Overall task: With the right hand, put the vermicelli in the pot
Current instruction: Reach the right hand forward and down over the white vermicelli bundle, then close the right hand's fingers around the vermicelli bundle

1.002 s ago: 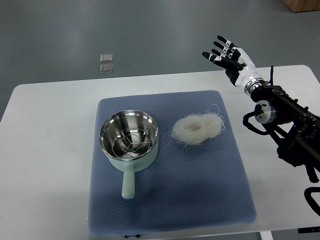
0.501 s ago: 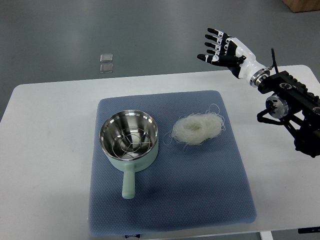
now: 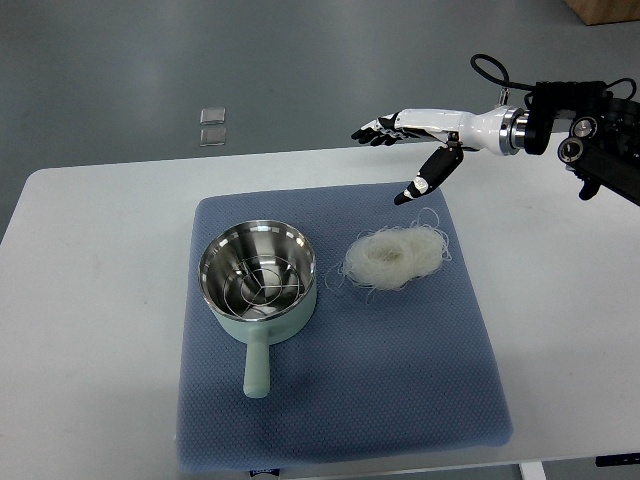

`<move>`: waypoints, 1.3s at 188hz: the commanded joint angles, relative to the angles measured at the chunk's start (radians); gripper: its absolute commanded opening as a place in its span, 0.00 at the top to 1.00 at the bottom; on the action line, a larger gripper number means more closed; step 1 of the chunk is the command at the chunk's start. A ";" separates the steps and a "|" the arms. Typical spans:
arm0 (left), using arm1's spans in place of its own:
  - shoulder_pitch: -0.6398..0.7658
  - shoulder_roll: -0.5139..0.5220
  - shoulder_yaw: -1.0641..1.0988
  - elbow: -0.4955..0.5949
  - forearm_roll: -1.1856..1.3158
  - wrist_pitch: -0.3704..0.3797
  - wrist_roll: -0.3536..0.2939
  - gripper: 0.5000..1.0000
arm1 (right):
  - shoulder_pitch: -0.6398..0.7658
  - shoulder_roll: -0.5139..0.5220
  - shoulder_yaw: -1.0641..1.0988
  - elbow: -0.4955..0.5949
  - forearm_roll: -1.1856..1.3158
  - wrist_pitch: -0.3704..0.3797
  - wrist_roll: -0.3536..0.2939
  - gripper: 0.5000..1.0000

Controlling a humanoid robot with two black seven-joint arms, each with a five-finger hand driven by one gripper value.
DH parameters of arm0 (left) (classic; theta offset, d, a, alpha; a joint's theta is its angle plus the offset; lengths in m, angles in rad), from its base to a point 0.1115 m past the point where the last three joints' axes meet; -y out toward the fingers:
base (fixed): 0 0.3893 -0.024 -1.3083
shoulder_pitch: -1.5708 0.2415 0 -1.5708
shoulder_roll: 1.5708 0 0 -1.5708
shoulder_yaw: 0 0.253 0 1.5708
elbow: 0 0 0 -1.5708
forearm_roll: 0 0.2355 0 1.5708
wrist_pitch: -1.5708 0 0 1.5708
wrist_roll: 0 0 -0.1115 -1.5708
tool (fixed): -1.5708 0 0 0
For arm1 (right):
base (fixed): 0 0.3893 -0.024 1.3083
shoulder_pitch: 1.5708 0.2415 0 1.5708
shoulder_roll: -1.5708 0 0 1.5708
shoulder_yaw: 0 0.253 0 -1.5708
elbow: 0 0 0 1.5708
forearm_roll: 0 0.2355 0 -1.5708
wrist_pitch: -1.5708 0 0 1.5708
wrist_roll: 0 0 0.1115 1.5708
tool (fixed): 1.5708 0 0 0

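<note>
Vermicelli (image 3: 393,256) is lying ungrasped at frame centre beside the empty pot (image 3: 258,276), while the right hand (image 3: 415,140) is hovering open-fingered above it.

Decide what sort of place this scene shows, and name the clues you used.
Probably a robotics lab set up as a mock kitchen: a white table on bare grey floor, a pot and vermicelli on a blue mat, a robot's right hand.

Mint-green pot (image 3: 262,300) w/ steel inside, white vermicelli (image 3: 394,256), blue textured mat (image 3: 400,380)
</note>
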 commanded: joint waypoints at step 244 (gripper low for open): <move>-0.001 0.000 0.000 0.001 -0.002 0.002 0.000 0.00 | 0.025 0.149 -0.324 -0.035 -0.203 -0.082 -0.093 0.18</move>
